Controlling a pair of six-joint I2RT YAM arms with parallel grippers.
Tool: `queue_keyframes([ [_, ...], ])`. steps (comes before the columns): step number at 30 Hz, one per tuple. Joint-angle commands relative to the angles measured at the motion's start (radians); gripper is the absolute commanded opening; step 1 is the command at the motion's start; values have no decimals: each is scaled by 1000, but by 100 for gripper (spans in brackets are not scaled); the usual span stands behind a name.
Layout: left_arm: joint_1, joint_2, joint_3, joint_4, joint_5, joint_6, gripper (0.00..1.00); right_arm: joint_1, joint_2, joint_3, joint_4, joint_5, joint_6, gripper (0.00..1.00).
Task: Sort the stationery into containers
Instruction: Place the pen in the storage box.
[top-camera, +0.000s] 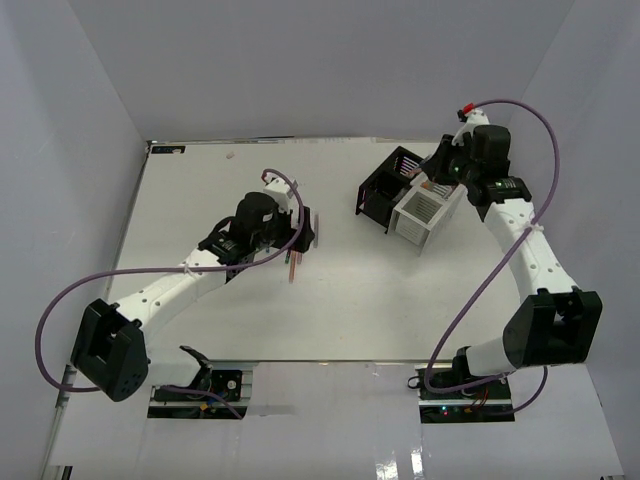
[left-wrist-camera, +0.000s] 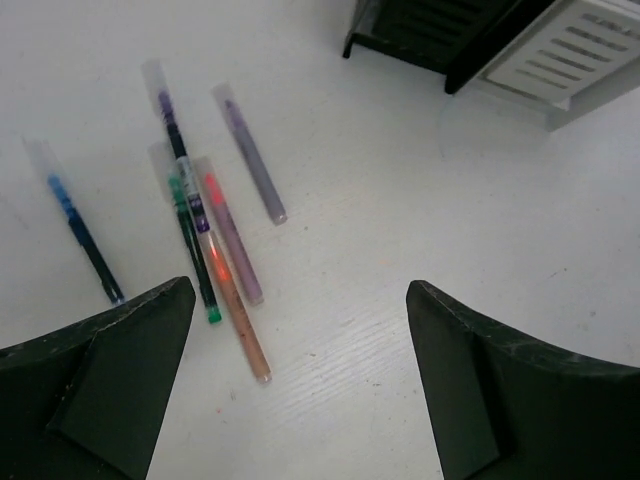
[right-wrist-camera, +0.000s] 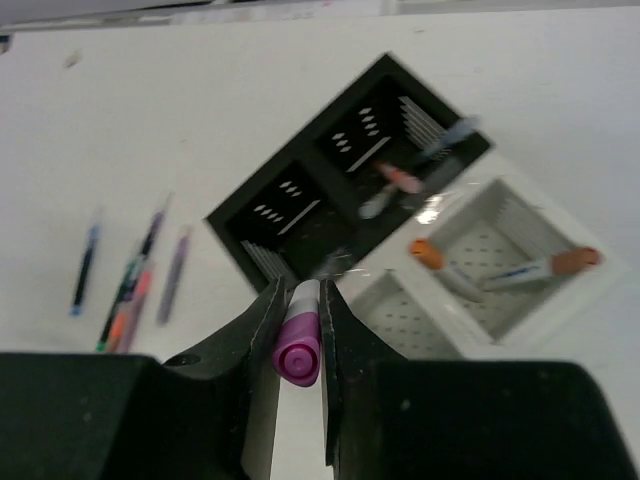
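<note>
- Left gripper (left-wrist-camera: 300, 375): jaws spread wide; loose pens (left-wrist-camera: 215, 240) lie at the frame's left.
- Right gripper (right-wrist-camera: 298, 305): pinching a pink marker (right-wrist-camera: 298, 350), lower centre; black box (right-wrist-camera: 300, 190) and white box (right-wrist-camera: 505, 305) beyond.

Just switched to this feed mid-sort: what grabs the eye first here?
The right gripper, shut on a magenta marker, hangs over the black box and white box, both already partly filled. The left gripper hovers wide open above a loose cluster of pens lying on the table.
</note>
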Motion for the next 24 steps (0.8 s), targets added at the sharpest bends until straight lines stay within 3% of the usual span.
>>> queue_keyframes([
  [1, 53, 10, -16, -98, -46, -153, 98, -38, -11, -25, 59, 238, -70, 8],
  [9, 135, 50, -39, -163, -3, -255, 98, -91, 121, -28, 162, 348, -72, 8],
  [13, 141, 84, -37, -178, -4, -269, 98, -95, 193, -8, 161, 327, -58, 15],
  [18, 142, 159, -19, -193, -7, -278, 98, -95, 218, -8, 154, 315, -56, 40],
  [20, 142, 182, -5, -201, -6, -278, 98, -95, 196, -9, 153, 316, -67, 56],
  [22, 142, 210, 6, -204, 0, -275, 94, -95, 178, -6, 133, 319, -76, 72],
  [24, 142, 230, 12, -202, 10, -273, 89, -96, 142, 0, 118, 328, -85, 80],
])
